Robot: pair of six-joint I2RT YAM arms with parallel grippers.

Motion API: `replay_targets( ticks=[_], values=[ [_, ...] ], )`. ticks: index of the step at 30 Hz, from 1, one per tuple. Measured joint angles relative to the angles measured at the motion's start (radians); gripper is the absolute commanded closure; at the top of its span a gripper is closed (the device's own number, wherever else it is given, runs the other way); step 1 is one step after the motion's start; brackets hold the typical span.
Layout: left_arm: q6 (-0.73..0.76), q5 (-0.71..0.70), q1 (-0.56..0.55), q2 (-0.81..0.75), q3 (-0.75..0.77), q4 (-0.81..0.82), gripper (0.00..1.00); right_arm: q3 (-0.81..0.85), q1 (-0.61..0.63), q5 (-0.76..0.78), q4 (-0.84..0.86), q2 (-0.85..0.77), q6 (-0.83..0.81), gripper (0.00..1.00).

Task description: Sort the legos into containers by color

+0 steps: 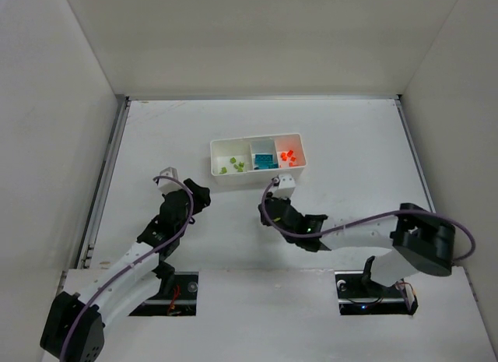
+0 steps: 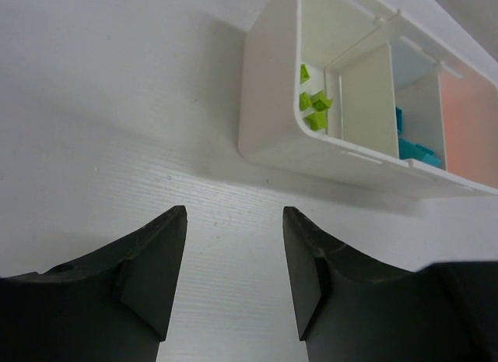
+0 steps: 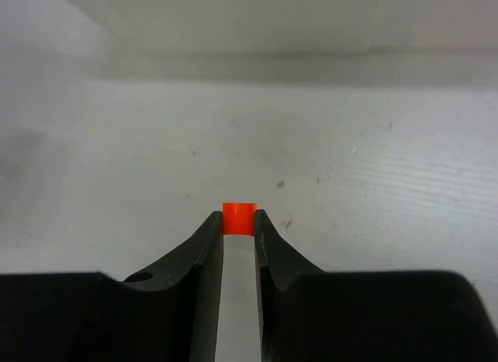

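Now, one orange brick (image 3: 240, 218) sits pinched between the tips of the right claw (image 3: 239, 223), low centre in the right wrist view, just above the white table (image 1: 350, 159). Upper centre in the top view, the white tray (image 2: 268, 105) holds green bricks (image 1: 232, 168) in its left compartment, teal bricks (image 1: 264, 159) in the middle and orange-red bricks (image 1: 289, 156) in the right. Left claw (image 2: 233, 218) is spread with nothing between its fingers, near the tray's green end but not touching it.
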Motion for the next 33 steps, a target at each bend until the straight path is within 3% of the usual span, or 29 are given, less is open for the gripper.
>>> replay_targets(
  ticks=[7,12,15,20,22,27,33],
  values=[
    [-0.017,-0.006,0.000,-0.024,-0.017,-0.018,0.46,0.010,-0.216,-0.023,0.013,-0.232,-0.127,0.78],
    [-0.027,-0.006,-0.002,-0.043,-0.029,-0.018,0.38,0.088,-0.397,-0.072,0.018,-0.183,-0.205,0.78],
    [-0.033,-0.007,-0.002,-0.076,-0.047,-0.021,0.35,0.155,-0.460,-0.103,0.032,-0.084,-0.248,0.73],
    [-0.040,-0.008,0.006,-0.114,-0.060,-0.042,0.22,0.222,-0.513,-0.142,0.032,0.020,-0.287,0.49],
    [-0.042,-0.010,0.012,-0.128,-0.066,-0.051,0.00,0.226,-0.515,-0.144,0.032,0.019,-0.298,0.45],
    [-0.047,-0.011,0.037,-0.137,-0.072,-0.066,0.00,0.211,-0.512,-0.139,0.034,-0.052,-0.311,0.44],
    [-0.047,-0.010,0.050,-0.131,-0.072,-0.075,0.00,0.003,-0.503,-0.090,0.051,-0.354,-0.285,0.41]
  ],
)
